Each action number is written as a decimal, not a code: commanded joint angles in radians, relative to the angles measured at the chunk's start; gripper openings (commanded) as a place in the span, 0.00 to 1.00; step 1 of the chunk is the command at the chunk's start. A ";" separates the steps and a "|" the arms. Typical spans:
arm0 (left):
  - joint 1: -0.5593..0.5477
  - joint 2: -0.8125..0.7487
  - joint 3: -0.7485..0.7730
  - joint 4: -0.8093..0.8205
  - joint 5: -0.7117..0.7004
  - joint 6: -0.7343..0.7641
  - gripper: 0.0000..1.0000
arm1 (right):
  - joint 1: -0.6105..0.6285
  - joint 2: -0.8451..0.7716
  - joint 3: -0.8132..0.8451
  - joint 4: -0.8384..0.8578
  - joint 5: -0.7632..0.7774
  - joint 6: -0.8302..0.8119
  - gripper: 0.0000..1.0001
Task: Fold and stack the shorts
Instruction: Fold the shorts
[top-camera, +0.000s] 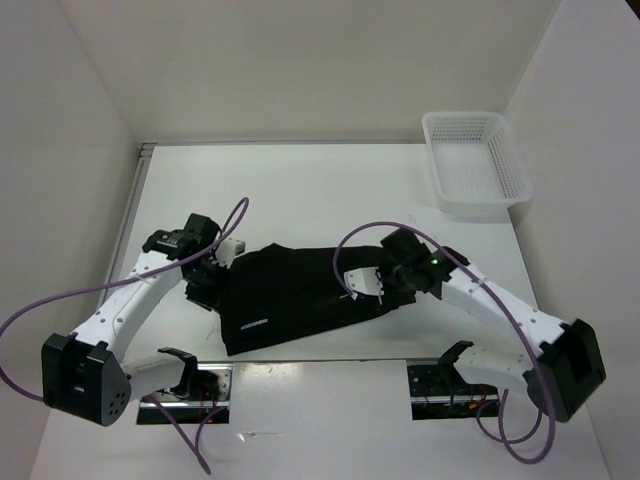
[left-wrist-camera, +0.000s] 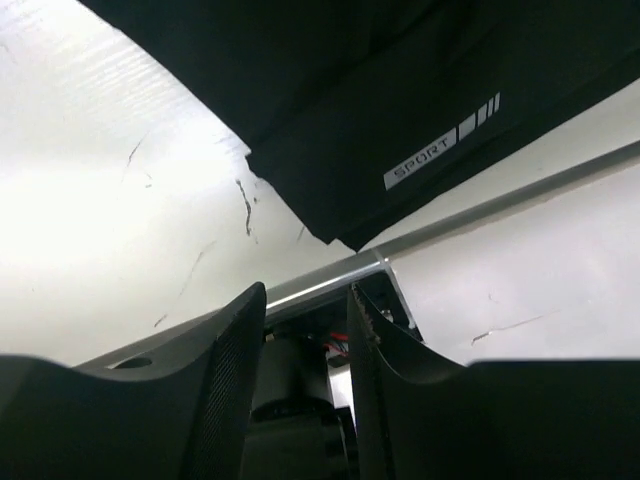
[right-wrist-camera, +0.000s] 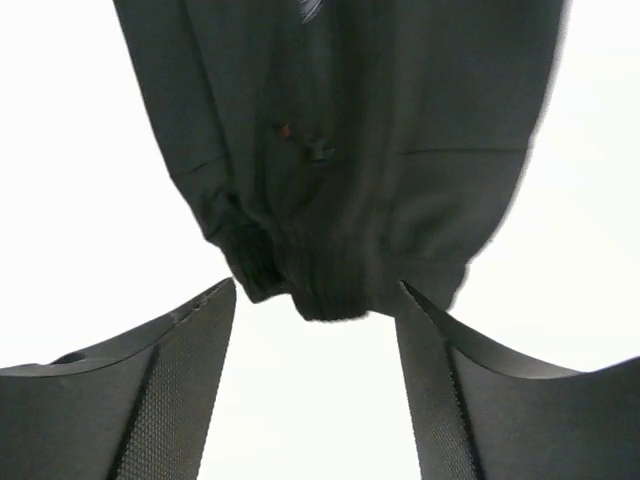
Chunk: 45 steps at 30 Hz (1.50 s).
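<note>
My left pincer (left-wrist-camera: 306, 292) is released, its two fingers a little apart with nothing between them. Through the gap I see only my own base and a metal rail (left-wrist-camera: 470, 218) at the table's near edge. It hangs just beside the left end of the shorts (top-camera: 290, 295) (whether a finger grazes the cloth, I cannot tell from above). My right pincer (right-wrist-camera: 318, 296) is released too, jaws wide. The gathered, ribbed edge of the shorts lies just beyond its fingertips, not gripped.

The shorts lie near the middle of the white table (top-camera: 300, 190), closer to my side than to the far wall. Their long axis runs left to right, slightly slanted. The wide end sits toward my left arm and the narrower gathered end toward my right. A small pale mark (left-wrist-camera: 440, 157) reading SPORT sits at the near left corner.

The tabletop is matt white with a few thin scratches, and plain pale walls enclose it at the back and sides. A white mesh basket (top-camera: 475, 162) stands in the far right corner, well apart from the shorts.

From above, my right arm covers part of the right end, so the outline there is hidden. Whether the gathered edge is a waistband or a leg hem I cannot tell (the black cloth swallows its own folds).
</note>
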 joint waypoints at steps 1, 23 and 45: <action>-0.003 -0.028 0.055 -0.074 0.001 0.004 0.46 | 0.010 -0.122 0.117 -0.009 -0.125 -0.006 0.70; 0.018 0.515 0.190 0.455 -0.122 0.004 0.45 | 0.148 0.504 0.272 0.532 -0.179 0.420 0.12; 0.029 0.705 0.187 0.483 -0.053 0.004 0.38 | 0.240 0.466 0.123 0.385 -0.059 0.133 0.00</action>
